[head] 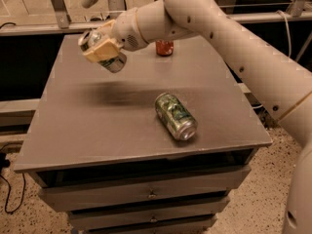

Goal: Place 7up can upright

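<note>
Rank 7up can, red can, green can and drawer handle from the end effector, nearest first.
1. 7up can: held in the end effector, raised at left rear.
2. red can, rear, and green can, lying front centre: too close to call.
3. drawer handle: below the front.

Cream tool [101, 49] above the grey table [97, 130] holds the silver-green 7up can [115, 63]; other can [175, 115] patterned dark green.
</note>
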`<state>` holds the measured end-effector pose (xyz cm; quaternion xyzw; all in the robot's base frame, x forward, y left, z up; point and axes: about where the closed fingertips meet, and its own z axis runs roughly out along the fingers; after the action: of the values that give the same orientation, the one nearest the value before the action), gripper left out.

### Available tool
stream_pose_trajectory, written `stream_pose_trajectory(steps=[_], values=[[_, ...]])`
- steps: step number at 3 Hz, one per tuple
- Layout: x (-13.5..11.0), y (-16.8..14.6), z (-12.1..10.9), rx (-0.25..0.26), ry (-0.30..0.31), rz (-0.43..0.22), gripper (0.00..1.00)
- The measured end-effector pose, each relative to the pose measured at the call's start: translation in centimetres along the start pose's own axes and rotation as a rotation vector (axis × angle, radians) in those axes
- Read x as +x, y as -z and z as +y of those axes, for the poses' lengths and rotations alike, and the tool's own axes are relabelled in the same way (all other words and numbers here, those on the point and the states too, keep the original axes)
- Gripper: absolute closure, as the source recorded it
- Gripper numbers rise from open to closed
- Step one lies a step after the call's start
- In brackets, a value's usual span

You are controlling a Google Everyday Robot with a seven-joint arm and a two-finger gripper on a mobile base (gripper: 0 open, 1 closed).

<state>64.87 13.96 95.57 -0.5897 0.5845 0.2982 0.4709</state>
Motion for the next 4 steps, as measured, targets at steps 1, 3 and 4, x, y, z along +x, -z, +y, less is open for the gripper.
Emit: stream_pose_trajectory(steps=[1, 3, 4], values=[[2.5, 2.9, -1.2, 0.000, -0.061, -0.124, 1.00], [7.8, 7.2, -2.8, -0.009, -0.179, -0.306, 1.00], [9.8, 8.1, -3.0, -0.020, -0.227, -0.385, 1.00]])
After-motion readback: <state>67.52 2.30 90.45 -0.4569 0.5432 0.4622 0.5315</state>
